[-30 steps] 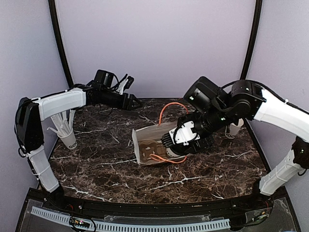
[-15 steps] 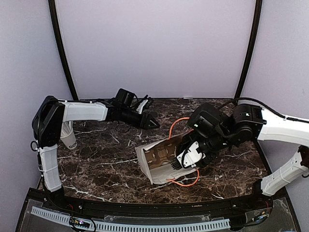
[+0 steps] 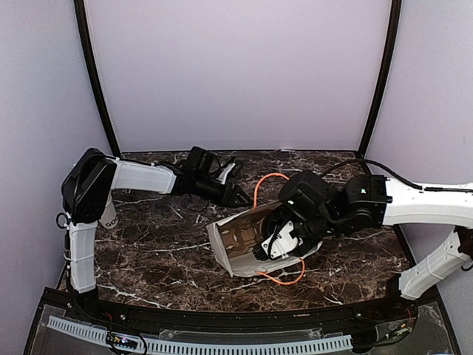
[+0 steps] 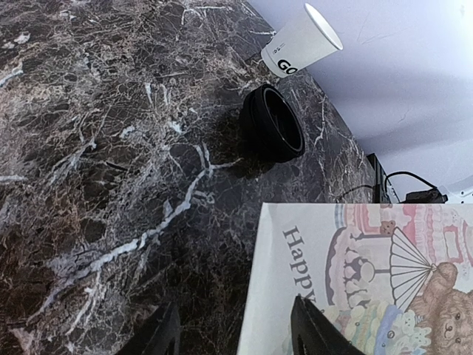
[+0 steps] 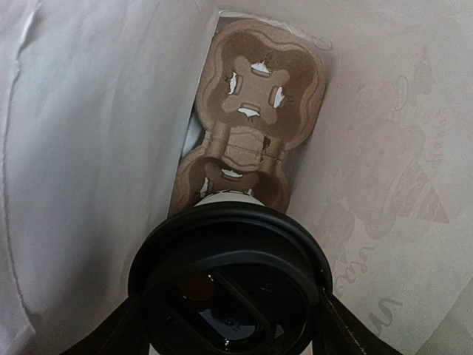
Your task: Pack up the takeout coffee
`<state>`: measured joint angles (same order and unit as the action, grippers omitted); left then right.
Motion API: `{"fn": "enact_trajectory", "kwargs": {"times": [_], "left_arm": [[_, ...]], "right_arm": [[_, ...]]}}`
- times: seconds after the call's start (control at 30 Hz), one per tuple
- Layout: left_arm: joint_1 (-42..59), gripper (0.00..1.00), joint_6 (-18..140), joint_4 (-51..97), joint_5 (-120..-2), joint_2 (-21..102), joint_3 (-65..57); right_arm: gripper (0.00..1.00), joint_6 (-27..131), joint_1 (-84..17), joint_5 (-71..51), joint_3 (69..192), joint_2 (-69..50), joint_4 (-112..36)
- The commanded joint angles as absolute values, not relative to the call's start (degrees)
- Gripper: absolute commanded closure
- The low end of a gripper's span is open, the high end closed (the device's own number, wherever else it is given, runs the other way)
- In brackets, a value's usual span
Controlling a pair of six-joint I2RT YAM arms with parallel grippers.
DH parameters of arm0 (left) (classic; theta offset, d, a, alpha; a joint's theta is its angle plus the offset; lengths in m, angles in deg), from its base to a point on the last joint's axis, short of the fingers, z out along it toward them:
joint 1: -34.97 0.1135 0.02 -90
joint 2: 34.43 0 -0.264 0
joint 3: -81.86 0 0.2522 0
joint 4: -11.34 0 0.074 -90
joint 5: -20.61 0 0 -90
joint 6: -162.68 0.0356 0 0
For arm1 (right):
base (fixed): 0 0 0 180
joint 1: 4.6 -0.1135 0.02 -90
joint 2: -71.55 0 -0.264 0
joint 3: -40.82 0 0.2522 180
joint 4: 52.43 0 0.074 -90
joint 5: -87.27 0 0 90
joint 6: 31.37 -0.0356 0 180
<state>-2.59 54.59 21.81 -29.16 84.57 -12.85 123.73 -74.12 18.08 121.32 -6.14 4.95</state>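
Right pincer (image 5: 229,329) gripped small white paper cup with black round plastic lid (image 5: 230,270) inside upright white paper bag (image 5: 81,148); a cup pushed deeper into the bag could have snagged brown cardboard carrier (image 5: 255,103), spilling.

White paper cup (image 4: 301,41) near a black round lid (image 4: 272,133) on marble table (image 4: 89,148)

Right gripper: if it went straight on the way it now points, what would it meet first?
Probably the cardboard cup carrier at the closed end of the paper bag; the coffee cup that the right gripper holds would touch it first. Depth is unclear.
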Motion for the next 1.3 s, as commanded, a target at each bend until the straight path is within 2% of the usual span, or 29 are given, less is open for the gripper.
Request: {"fn": "enact_trajectory", "kwargs": {"times": [0.0,0.9,1.1,1.27], "left_arm": [[-2.8,0.48,53.7,18.9,-26.2,84.9,-12.0],[-3.2,0.54,47.4,5.6,-15.6,86.5,-6.6],[-3.3,0.54,47.4,5.4,-16.1,86.7,-6.4],[-3.3,0.54,46.6,4.0,-15.3,86.9,-6.2]], "right_arm": [[0.52,123.6,-74.6,19.9,119.4,-6.8,-0.9],[0.54,122.8,-68.2,14.6,121.0,-12.3,-5.1],[0.55,122.7,-68.3,13.2,121.7,-10.1,-3.9],[0.53,127.9,-68.6,11.1,116.2,-5.0,-8.3]]}}
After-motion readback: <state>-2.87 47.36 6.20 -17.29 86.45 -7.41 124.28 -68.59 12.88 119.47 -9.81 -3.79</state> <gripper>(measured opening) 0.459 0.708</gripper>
